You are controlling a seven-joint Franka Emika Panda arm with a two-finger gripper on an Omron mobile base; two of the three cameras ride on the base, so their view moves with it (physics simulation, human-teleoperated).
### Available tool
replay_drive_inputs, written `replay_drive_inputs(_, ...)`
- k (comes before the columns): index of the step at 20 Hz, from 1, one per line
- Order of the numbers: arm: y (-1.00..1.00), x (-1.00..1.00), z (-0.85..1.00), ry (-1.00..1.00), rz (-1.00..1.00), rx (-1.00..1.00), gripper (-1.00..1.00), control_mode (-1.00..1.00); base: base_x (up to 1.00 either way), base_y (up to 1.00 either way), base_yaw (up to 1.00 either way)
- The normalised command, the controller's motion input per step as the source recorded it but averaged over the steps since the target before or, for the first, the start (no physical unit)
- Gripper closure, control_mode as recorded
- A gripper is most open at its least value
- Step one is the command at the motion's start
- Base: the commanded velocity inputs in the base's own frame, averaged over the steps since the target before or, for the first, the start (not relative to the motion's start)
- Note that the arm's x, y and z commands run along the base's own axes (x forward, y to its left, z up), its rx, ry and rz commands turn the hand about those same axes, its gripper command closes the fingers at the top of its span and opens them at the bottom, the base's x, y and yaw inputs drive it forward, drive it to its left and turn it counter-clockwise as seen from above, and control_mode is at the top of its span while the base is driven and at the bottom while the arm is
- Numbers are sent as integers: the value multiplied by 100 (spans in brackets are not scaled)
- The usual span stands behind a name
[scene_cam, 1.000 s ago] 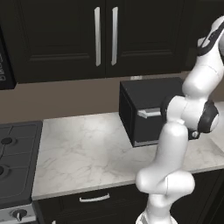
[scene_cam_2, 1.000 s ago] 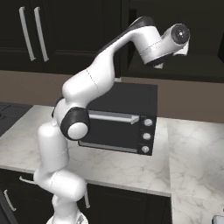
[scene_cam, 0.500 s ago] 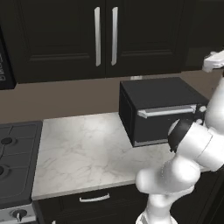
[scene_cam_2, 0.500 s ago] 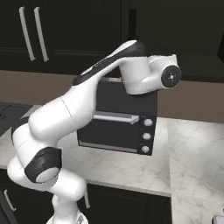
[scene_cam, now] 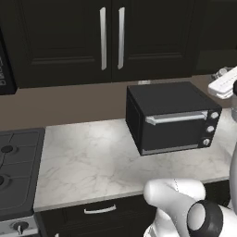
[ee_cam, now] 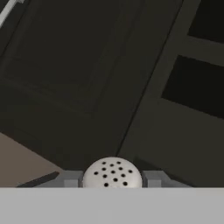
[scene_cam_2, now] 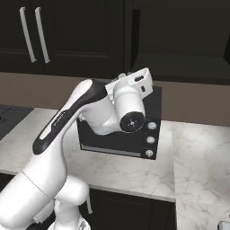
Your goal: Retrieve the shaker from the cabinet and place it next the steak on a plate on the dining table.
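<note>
My gripper (ee_cam: 112, 179) is shut on the shaker (ee_cam: 112, 172), whose pale rounded cap with small holes sits between the two finger tips. The hand faces the black cabinet (ee_cam: 65, 65) with panelled fronts, a short way off from it. In the left base view the white hand (scene_cam: 224, 82) hangs at the right edge, above the counter and below the cabinet (scene_cam: 65, 41) with its silver bar handles (scene_cam: 102, 39). In the right base view the hand (scene_cam_2: 134, 83) is in front of the black oven. The steak, the plate and the dining table are out of view.
A black box-like oven (scene_cam: 171, 118) stands on the marble counter (scene_cam: 88, 157), right under the hand. A dark stovetop (scene_cam: 14, 166) lies at the counter's left end. Black drawers (scene_cam: 99, 210) run below. My folded arm (scene_cam_2: 67, 130) is in front of the oven.
The arm has folded down and the hand has dropped from cabinet height to just above the oven, still shut on the shaker. The scene behind has not shifted.
</note>
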Motion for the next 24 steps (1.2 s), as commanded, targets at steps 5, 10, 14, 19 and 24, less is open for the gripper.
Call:
replay_drive_inputs(5,8,-100,3,-5,-3,-5,100,-100,0,0,0)
replay_drive_inputs(10,0,-80,5,4,-15,0,100,-100,0,0,0)
replay_drive_inputs(14,4,-37,8,24,-25,1,100,-100,0,0,0)
replay_drive_inputs(19,17,-6,0,26,-19,0,100,-100,0,0,0)
replay_drive_inputs(24,2,-3,-5,7,0,0,100,-100,0,0,0)
